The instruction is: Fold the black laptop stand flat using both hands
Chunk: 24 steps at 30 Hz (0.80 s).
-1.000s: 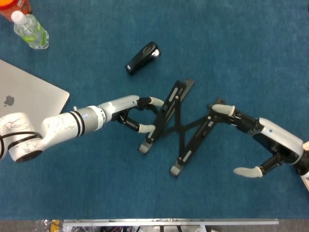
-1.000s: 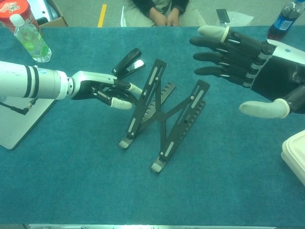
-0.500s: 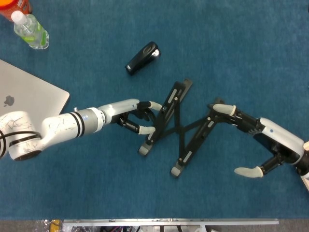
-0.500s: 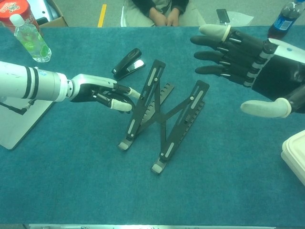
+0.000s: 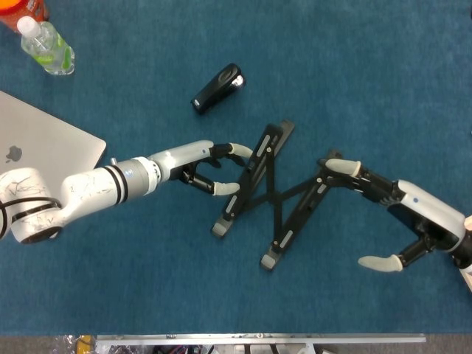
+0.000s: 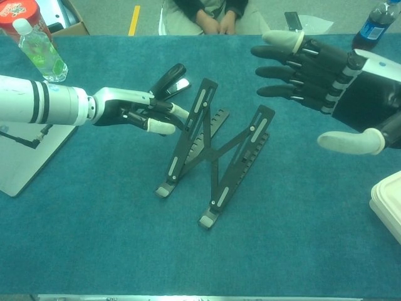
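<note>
The black laptop stand (image 5: 270, 196) (image 6: 213, 149) stands opened on the blue table cloth, its two rails joined by crossed bars. My left hand (image 5: 209, 169) (image 6: 141, 113) reaches in from the left, fingers apart, with its fingertips (image 5: 227, 189) beside the left rail; it grips nothing. My right hand (image 5: 390, 216) (image 6: 326, 70) is spread wide on the right. In the head view one of its fingertips (image 5: 336, 166) lies at the upper end of the right rail. In the chest view that hand hovers above and to the right of the rail.
A black stapler (image 5: 217, 88) (image 6: 168, 80) lies just behind the stand. A silver laptop (image 5: 41, 153) (image 6: 24, 158) sits at the left, a clear bottle (image 5: 46, 46) (image 6: 41, 54) at the far left corner. A white box (image 6: 388, 202) is at the right edge.
My left hand has hardly moved, its fingertips still beside the left rail. The stand and my right hand have hardly moved.
</note>
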{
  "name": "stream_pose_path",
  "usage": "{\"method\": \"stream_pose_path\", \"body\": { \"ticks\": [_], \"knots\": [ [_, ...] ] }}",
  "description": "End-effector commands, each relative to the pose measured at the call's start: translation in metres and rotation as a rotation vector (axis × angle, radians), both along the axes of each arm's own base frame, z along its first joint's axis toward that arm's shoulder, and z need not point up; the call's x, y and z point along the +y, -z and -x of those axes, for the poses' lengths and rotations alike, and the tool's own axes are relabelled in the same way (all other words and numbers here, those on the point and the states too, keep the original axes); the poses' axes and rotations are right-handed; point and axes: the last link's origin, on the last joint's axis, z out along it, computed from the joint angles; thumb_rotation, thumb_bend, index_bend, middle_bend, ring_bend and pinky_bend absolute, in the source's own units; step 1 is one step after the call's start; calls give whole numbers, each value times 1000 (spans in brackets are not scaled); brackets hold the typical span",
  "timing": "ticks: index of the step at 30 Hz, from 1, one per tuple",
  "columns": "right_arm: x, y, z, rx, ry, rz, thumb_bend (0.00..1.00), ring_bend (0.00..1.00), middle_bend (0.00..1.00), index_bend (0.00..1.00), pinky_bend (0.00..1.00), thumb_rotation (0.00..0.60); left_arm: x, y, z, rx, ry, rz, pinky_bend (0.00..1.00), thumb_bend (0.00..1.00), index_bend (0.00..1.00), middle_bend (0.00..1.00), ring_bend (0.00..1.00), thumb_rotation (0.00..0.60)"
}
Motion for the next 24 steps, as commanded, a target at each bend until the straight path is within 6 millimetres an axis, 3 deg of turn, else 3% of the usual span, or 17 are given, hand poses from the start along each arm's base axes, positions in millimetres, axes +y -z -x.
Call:
{"method": "stream_pose_path", "body": {
  "ticks": [1, 19, 24],
  "knots": [
    [0, 0, 0, 0, 0, 2, 186, 0, 6, 0, 78, 600, -4, 3, -2, -22, -23, 19, 113, 294, 89, 137, 43, 364],
    [0, -4, 3, -7, 7, 11, 186, 0, 6, 0, 78, 600, -15, 14, -11, -69, -76, 128, 113, 294, 87, 134, 61, 365],
    [-1, -5, 3, -10, 9, 14, 186, 0, 6, 0, 79, 600, -14, 13, -10, -59, -67, 137, 114, 294, 87, 165, 143, 366]
  ]
}}
